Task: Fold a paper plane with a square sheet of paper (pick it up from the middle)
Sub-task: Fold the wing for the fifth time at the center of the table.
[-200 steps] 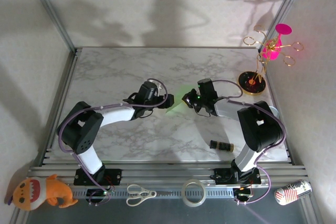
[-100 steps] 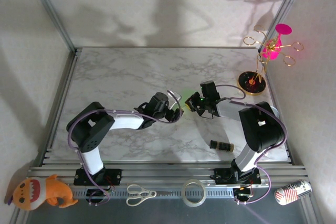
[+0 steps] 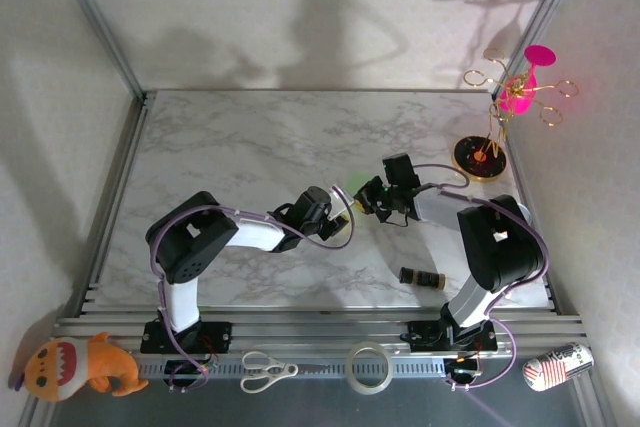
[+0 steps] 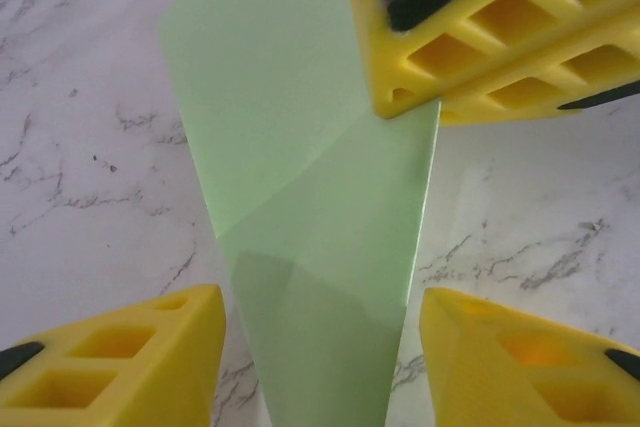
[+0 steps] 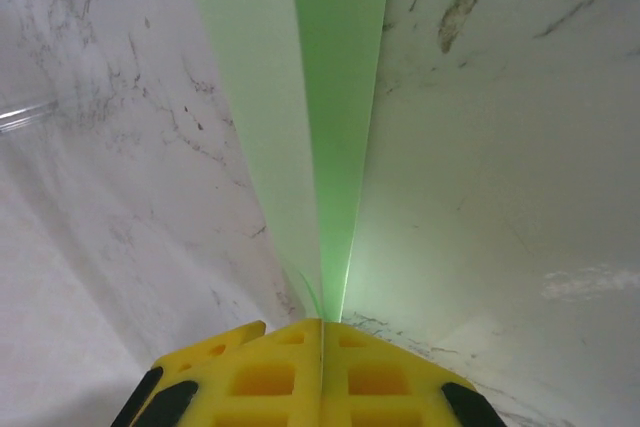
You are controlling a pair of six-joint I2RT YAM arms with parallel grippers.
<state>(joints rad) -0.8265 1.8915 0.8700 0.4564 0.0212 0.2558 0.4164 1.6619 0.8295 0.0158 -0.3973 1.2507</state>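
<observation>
"While your right gripper (image 5: 322,332) is pressed together, what is it pinching?"

"It pinches the paper (image 5: 335,97). You have the folded green strip clamped at the fingertips, and it runs straight ahead of that gripper with the marble tabletop (image 5: 480,147) behind it. A crease runs along its length."

"And your left gripper (image 4: 320,307)?"

"Its jaws are spread. The paper's narrow end passes between the two yellow fingers (image 4: 130,357), and a sliver of tabletop shows on each side between finger and paper. Ahead of the left gripper the paper widens, and there, off to one side, your right gripper's tips bite its edge."

"How do the two stand from above?"

"You have them nearly tip to tip near the middle of the tabletop. A little green paper shows just beyond the left gripper, beside the right one."
</observation>
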